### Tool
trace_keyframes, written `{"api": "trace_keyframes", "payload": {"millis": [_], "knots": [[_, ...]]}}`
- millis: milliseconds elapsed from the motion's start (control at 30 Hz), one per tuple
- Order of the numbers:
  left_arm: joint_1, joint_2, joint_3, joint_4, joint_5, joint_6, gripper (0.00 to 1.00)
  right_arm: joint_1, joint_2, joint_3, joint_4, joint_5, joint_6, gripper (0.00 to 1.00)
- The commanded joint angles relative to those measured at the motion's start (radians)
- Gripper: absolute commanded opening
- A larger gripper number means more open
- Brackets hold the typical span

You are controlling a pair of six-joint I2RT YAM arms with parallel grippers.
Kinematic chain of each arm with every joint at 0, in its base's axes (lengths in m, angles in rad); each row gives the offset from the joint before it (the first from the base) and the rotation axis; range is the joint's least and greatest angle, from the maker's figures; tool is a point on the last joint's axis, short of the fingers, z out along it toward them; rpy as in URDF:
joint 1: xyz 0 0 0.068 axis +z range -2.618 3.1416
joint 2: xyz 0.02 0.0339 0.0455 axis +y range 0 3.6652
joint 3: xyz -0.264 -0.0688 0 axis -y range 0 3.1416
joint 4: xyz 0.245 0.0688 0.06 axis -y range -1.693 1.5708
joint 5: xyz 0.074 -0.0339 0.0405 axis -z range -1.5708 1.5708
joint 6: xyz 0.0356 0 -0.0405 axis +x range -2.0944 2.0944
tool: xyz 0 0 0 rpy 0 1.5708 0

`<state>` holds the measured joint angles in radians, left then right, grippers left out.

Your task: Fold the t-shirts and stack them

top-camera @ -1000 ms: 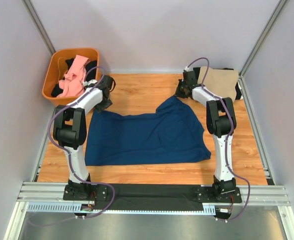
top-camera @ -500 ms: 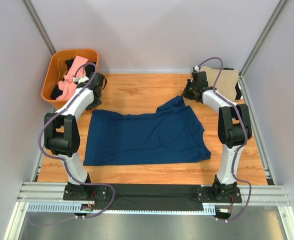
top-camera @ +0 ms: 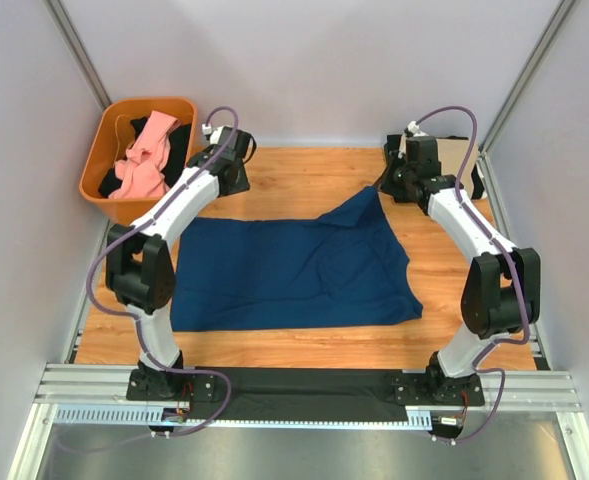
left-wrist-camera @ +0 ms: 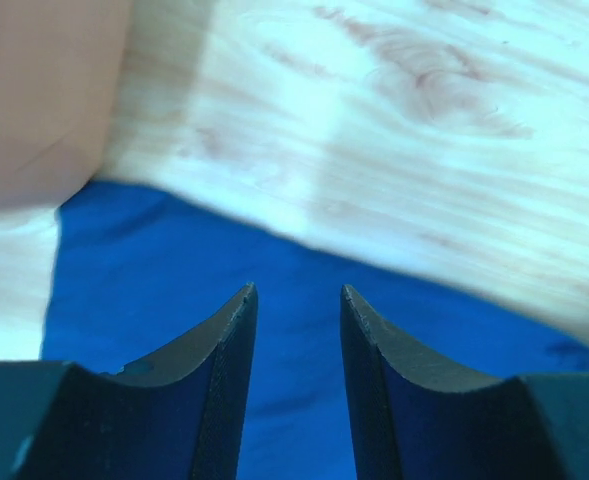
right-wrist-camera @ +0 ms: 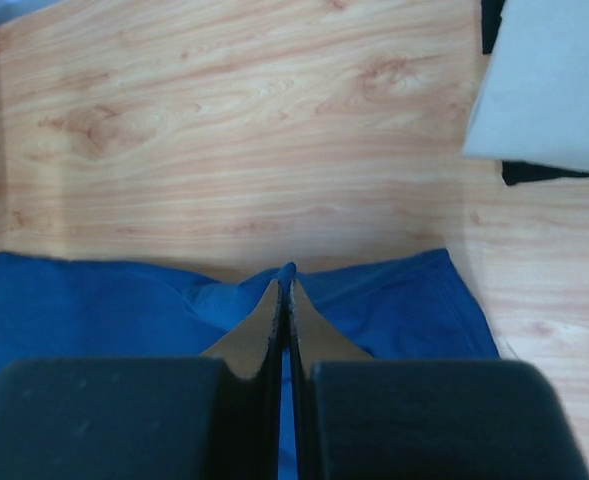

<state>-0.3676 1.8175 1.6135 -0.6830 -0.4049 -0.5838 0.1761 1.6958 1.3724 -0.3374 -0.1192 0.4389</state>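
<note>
Arms (top-camera: 179, 205) are stretching forward, right fingers (right-wrist-camera: 284, 290) clamping the navy t-shirt's (top-camera: 294, 275) far edge, left fingers (left-wrist-camera: 297, 290) hovering apart over it, bare surface (top-camera: 304, 180) beyond.

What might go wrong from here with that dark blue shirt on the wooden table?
The right gripper pinches only a small peak of the navy blue cloth t-shirt, so the cloth may slip free. The left gripper hangs open above the shirt's far edge, holding nothing; a one-sided pull could bunch the cloth. The right gripper is also close to the folded tan t-shirt and might nudge it.
</note>
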Motion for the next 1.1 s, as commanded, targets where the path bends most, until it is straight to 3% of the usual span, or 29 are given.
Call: {"api": "trace_keyframes", "payload": {"millis": [0,167,433,733,867,1033,1067], "knots": [[0.018,0.126,0.156,-0.082,0.046,0.012,0.46,0.0,-0.07,-0.021,-0.086,0.042,-0.049,0.0],[0.019,0.241,0.232,-0.182,0.02,-0.001,0.47,-0.033,-0.071,-0.021,-0.17,0.172,-0.054,0.0],[0.052,0.261,0.172,-0.202,0.023,-0.013,0.47,-0.147,-0.007,0.011,-0.21,0.217,-0.039,0.0],[0.093,0.339,0.22,-0.228,0.037,0.004,0.48,-0.223,0.025,0.022,-0.23,0.248,-0.058,0.0],[0.096,0.368,0.226,-0.22,0.037,0.015,0.48,-0.306,0.034,0.025,-0.227,0.142,-0.037,0.0],[0.113,0.442,0.261,-0.262,0.005,0.001,0.48,-0.306,0.039,0.019,-0.216,0.094,-0.039,0.0],[0.117,0.448,0.253,-0.262,0.005,-0.005,0.43,-0.306,0.039,0.014,-0.212,0.089,-0.037,0.0]]}}
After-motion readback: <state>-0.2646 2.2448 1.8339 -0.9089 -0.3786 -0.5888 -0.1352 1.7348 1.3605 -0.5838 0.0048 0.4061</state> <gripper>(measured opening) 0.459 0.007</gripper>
